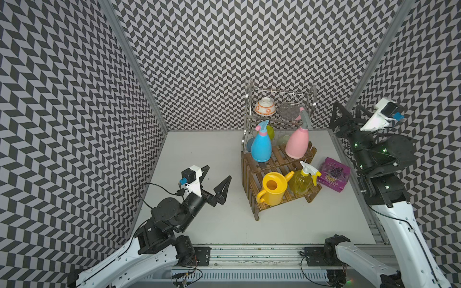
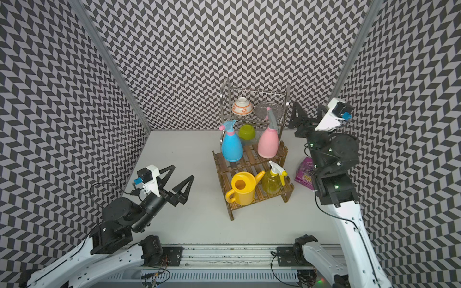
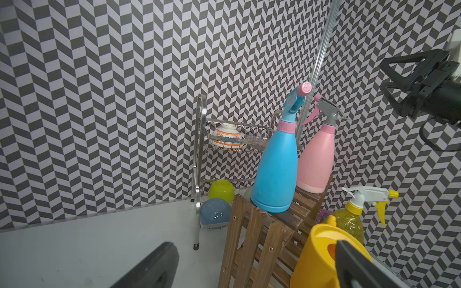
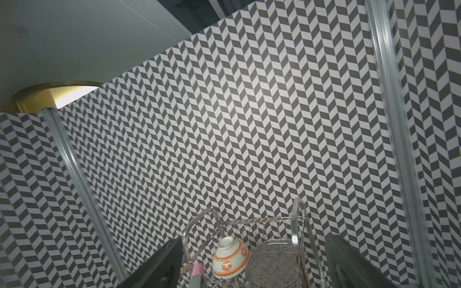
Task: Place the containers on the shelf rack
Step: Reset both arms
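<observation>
Plastic, four pieces, upright on the wooden rack, right of centre of frame: blue bottle, pink bottle upper step; watering can, yellow bottle lower. Probably light, stiff, slick; hold by neck or handle. Left gripper, right gripper: jaws apart, empty.

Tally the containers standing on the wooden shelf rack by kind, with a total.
Spray bottles: 3 (blue spray bottle, pink spray bottle, yellow spray bottle)
Watering can: 1
Total: 4, all on the shelf rack
</observation>
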